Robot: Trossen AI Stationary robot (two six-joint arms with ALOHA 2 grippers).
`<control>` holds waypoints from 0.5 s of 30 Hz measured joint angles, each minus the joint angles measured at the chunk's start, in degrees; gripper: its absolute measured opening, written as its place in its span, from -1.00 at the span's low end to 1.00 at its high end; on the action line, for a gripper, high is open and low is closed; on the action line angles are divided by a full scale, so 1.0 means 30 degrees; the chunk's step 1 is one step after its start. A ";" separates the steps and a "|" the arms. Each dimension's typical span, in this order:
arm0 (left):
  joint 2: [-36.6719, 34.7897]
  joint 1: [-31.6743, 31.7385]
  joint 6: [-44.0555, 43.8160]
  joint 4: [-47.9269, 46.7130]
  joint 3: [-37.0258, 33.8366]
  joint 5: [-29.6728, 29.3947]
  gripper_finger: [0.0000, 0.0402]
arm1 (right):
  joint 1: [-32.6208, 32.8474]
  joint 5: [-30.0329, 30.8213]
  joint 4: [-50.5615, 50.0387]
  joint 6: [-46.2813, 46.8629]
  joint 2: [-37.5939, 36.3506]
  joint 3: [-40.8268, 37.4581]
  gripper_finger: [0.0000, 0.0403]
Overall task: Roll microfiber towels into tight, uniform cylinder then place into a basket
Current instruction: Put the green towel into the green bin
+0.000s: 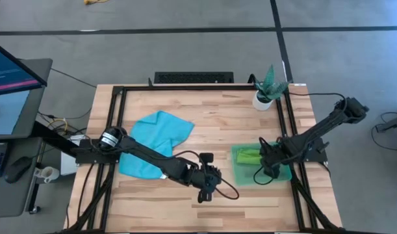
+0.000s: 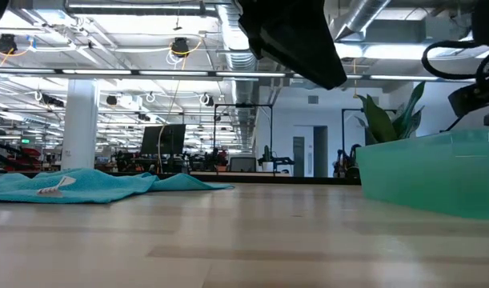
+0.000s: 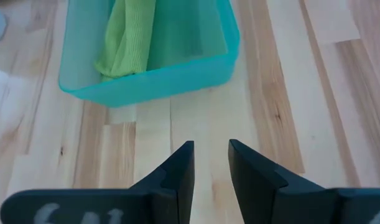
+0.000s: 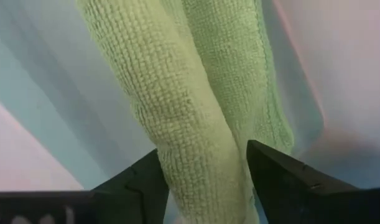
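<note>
The lime green towel [image 4: 190,93] lies rolled up lengthwise inside the translucent green basket [image 1: 276,174] at the table's right. My right gripper [image 4: 202,155] points down into the basket, open, one finger on each side of the roll. The turquoise towel [image 1: 156,140] lies spread and rumpled on the table's left half. My left gripper [image 3: 211,146] hovers over bare wood near the table's middle, just left of the basket [image 3: 146,81]. It stands open by a narrow gap with nothing between its fingers. My right gripper's fingers [image 4: 270,174] straddle the green roll [image 4: 205,168] from above, across its length. The roll rests on the basket's floor. Whether the fingers touch the roll I cannot tell.
A white pot with a plant [image 1: 264,97] stands at the far right, behind the basket. A black frame [image 1: 120,117] runs along the table's edges. Bare wood [image 1: 159,201] lies along the near side. A monitor and a keyboard [image 1: 0,159] sit off the table's left.
</note>
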 joint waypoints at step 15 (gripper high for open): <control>0.0000 0.0000 0.0010 -0.0014 0.0000 0.0707 -0.55 | -0.0918 0.1451 -0.2891 0.0235 -0.0036 0.1911 -0.19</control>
